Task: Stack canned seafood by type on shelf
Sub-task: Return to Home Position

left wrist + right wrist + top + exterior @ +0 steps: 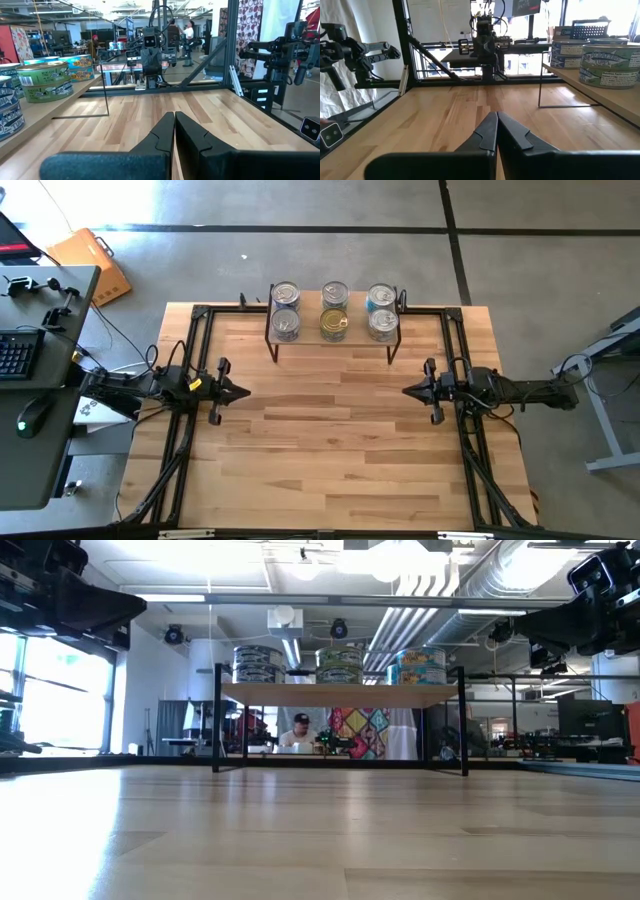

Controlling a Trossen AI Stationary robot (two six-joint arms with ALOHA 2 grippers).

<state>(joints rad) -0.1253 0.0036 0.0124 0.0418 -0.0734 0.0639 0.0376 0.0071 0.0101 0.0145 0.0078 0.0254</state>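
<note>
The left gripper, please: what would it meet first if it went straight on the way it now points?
Probably the right gripper: the left gripper, shut, points across the table straight at it. The shelf lies off that line.

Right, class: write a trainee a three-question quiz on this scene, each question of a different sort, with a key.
1. True or false: the left hand and the right hand are both shut and hold nothing.
2. Where do the cans stand? A: on the shelf; B: in a box; C: in a hand.
3. Seen from above, how many lids show on the shelf?
Key: 1 true; 2 A; 3 six.
</note>
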